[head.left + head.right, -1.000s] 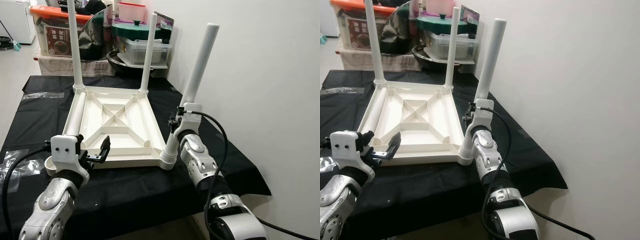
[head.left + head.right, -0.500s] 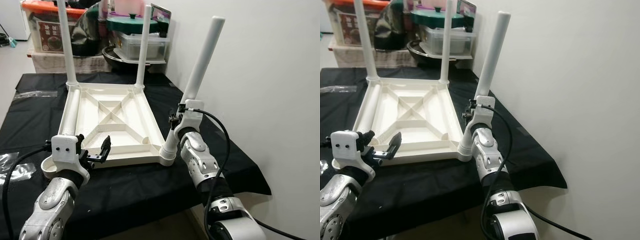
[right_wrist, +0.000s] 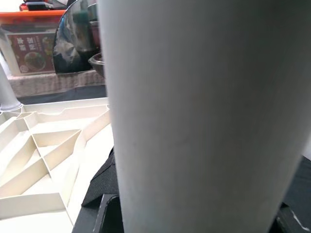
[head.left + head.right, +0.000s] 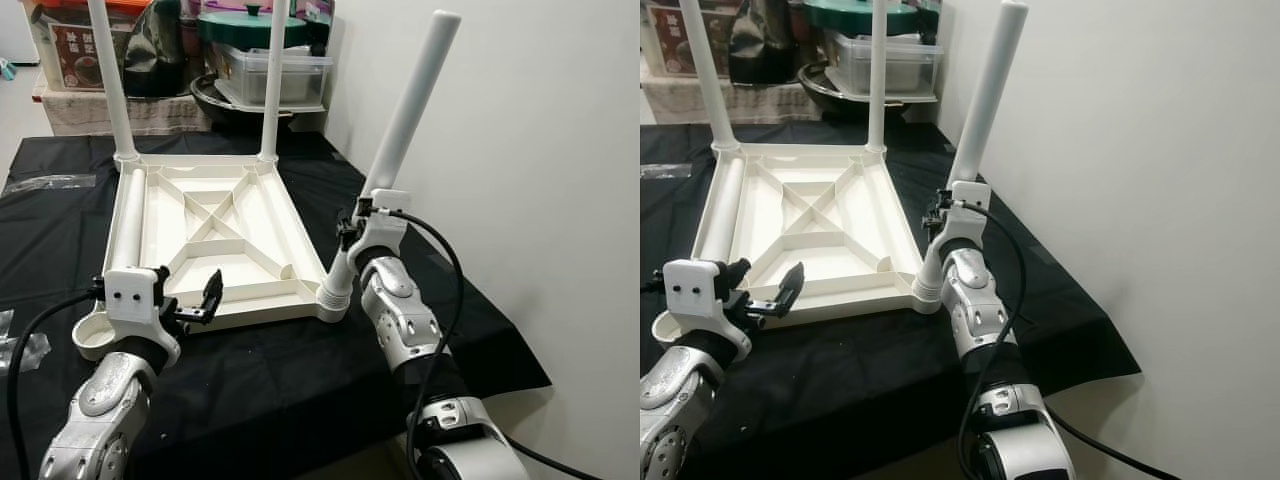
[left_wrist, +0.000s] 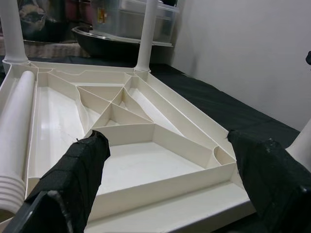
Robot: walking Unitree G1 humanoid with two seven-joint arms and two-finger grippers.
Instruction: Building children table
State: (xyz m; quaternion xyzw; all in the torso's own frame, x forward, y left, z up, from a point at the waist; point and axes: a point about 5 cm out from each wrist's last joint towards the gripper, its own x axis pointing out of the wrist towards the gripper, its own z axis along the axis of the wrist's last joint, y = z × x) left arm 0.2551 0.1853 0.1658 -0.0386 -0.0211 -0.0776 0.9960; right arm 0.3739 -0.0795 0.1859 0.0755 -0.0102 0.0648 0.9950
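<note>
An upturned white plastic tabletop [image 4: 250,270] lies on a table under a black cloth [image 4: 300,370]. Two white legs [image 4: 108,80] [image 4: 270,90] stand upright in its far corners. A third leg [image 4: 128,215] lies flat along its left side. My right gripper [image 4: 350,235] is shut on a fourth leg [image 4: 405,110], which leans right with its foot at the near right corner socket [image 4: 333,303]. That leg [image 3: 194,121] looms close in the right wrist view. My left gripper [image 4: 190,300] is open, holding nothing, just above the tabletop's near left edge; its fingers [image 5: 77,170] frame the ribbed underside [image 5: 146,145].
Storage boxes [image 4: 75,50], a lidded pot [image 4: 255,30] and a dark pan [image 4: 220,95] are stacked behind the table. A white wall [image 4: 540,150] runs close along the right. Clear plastic wrap [image 4: 50,183] lies on the cloth at far left. The near left corner socket [image 4: 90,335] holds no leg.
The whole picture has shifted, so the camera has moved nearer and lower over the table. Both grippers keep their places relative to the tabletop, and the held leg still leans.
</note>
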